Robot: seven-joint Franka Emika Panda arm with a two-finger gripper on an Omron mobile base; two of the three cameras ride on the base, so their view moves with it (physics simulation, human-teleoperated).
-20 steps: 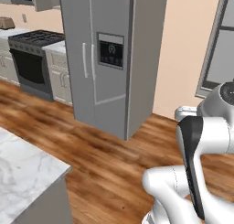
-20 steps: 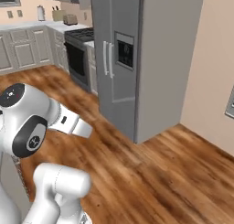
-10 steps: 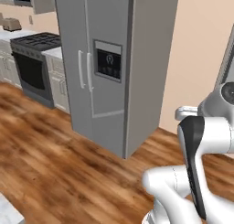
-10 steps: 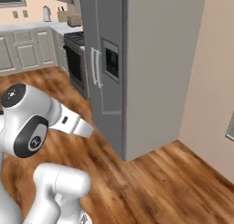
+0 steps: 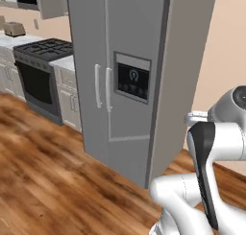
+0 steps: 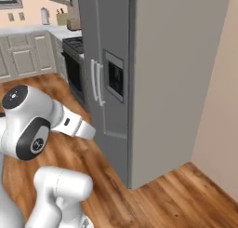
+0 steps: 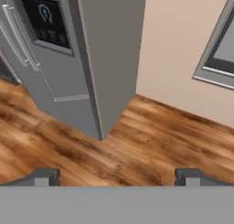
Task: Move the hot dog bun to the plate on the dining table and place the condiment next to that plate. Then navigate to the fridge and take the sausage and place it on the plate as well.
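Fridge (image 5: 125, 80) nearer; perhaps a window (image 7: 219, 45) hand-side.

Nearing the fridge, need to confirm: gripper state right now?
Gripper: open, holding nothing; fingertips stand wide apart over the wood floor.

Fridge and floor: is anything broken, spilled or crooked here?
Nothing stands out. The fridge stands straight with both doors shut and its handles upright. The wood floor shows no spill. The stove beside it looks whole. The gripper is open and holds nothing.
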